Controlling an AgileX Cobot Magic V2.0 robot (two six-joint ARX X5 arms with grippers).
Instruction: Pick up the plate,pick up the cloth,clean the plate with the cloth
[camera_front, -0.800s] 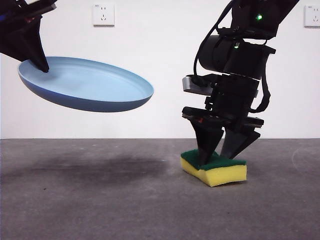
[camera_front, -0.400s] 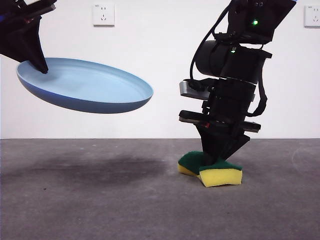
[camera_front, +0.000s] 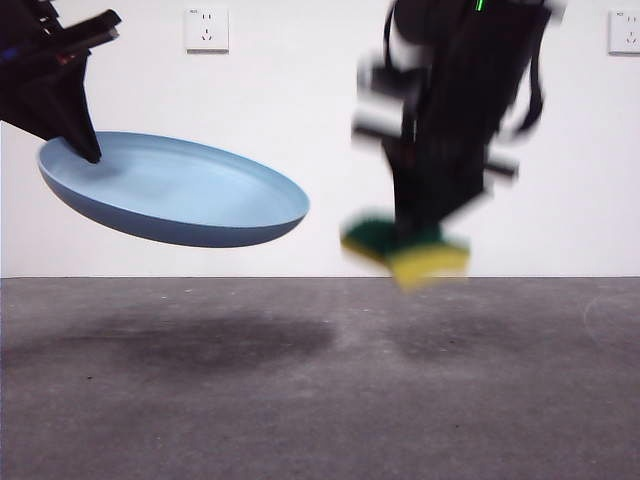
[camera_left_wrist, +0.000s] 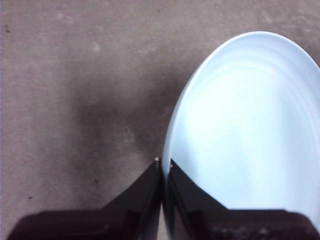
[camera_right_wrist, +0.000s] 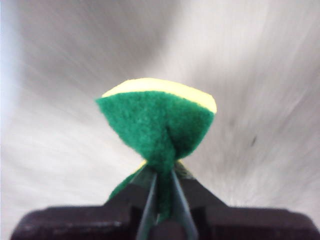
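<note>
The light blue plate (camera_front: 180, 190) hangs tilted in the air at the left of the front view. My left gripper (camera_front: 85, 150) is shut on its rim; the left wrist view shows the plate (camera_left_wrist: 250, 125) with the left gripper (camera_left_wrist: 164, 162) pinching its edge. The cloth, a yellow sponge with a green scouring layer (camera_front: 405, 250), is lifted off the table at centre right, blurred by motion. My right gripper (camera_front: 420, 225) is shut on it from above. In the right wrist view the sponge (camera_right_wrist: 157, 120) is squeezed between the jaws of the right gripper (camera_right_wrist: 161, 175).
The grey table (camera_front: 320, 390) lies under both arms, with the plate's shadow at the left. A white wall with two sockets (camera_front: 206, 30) stands behind.
My right gripper has closed on the sponge and lifted it off the table, moving up quickly. The plate has stayed almost still in the left gripper.
</note>
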